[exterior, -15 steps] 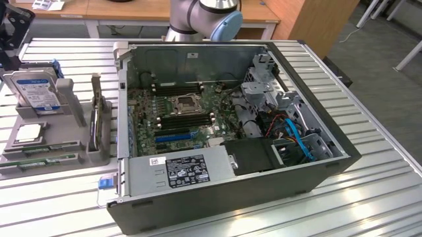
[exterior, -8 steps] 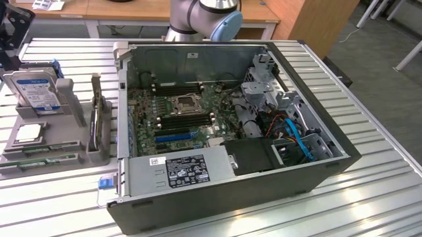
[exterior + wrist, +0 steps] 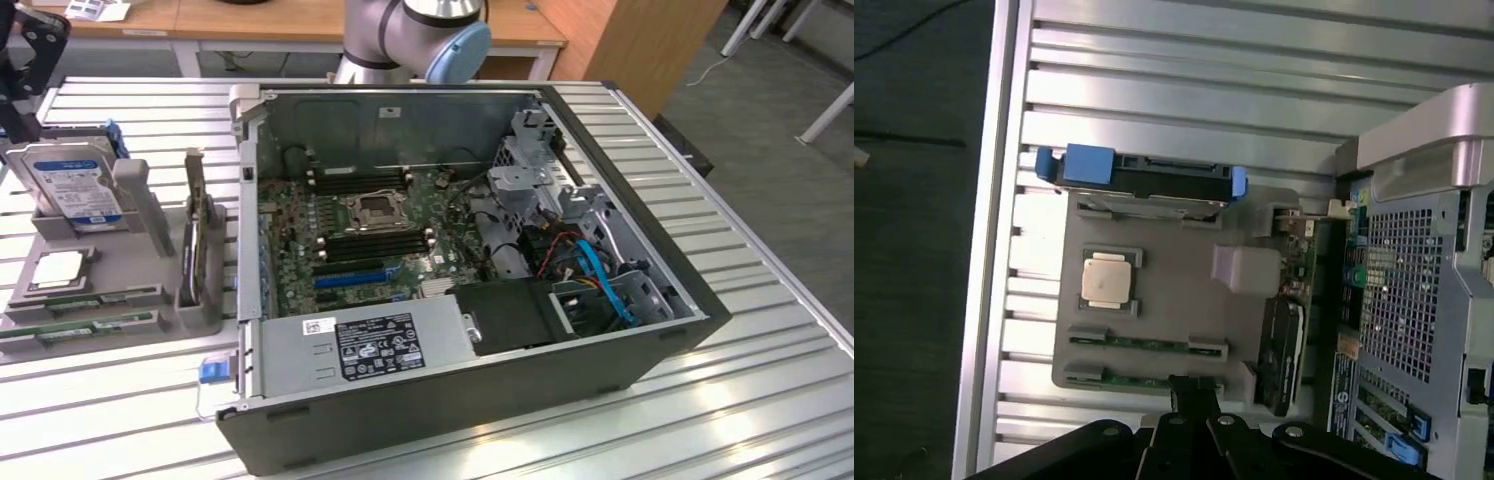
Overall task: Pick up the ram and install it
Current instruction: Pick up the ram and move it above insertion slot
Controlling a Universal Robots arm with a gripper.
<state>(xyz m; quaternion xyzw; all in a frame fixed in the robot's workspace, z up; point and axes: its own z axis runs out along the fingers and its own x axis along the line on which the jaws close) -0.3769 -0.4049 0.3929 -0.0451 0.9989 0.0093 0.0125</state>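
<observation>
Honestly, the ram (image 3: 1142,377), a long, narrow and thin green circuit-board stick, looks to me like a thing that weighs almost nothing. It seems stiff, but I judge it also fragile: it would crack if it is bent, and its small chips and its contact edge should not be pressed hard. The best place to take it, I think, is across its two flat faces near the middle of its length, because both ends sit inside grey clips. Its surface is probably smooth, so a light but firm pinch seems right. As for the look, it is a dull green strip with a row of small dark parts along it, and it seems to stand on its long edge in a groove. It rests in the grey plastic holder tray (image 3: 134,268) on the slatted metal table (image 3: 747,400), on the exterior view's left of the open dark grey computer case (image 3: 467,410). It is in the outermost row of this tray. A second stick (image 3: 1144,343) of the same kind lies just beside it, between it and the square silver processor chip (image 3: 1106,280), and the hard drive with blue brackets (image 3: 1144,180) stands at the far end. The black gripper (image 3: 1192,392) has its jaws together and carries nothing. In the wrist view its tips appear over the outer stick, but I cannot tell if they touch it. The black memory slots (image 3: 378,243) in the case are well apart from the ram.
</observation>
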